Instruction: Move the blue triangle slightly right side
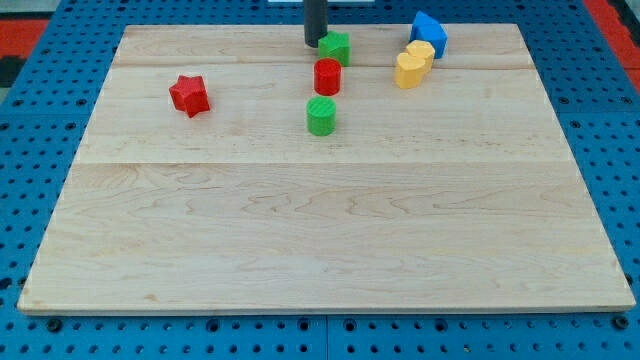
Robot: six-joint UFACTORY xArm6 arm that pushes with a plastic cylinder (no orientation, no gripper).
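Blue triangle, maybe wedge-shaped, top rt.

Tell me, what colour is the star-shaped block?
Red. The star block shows clearly in the camera view, at the view's left.

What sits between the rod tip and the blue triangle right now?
In the camera view, my tip touches the green block, which lies between it and the blue triangle. Beyond the green block, the board is bare up to the triangle.

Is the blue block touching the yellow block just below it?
Touching: the camera view shows the blue block overlapping the upper yellow block with no board visible between them.
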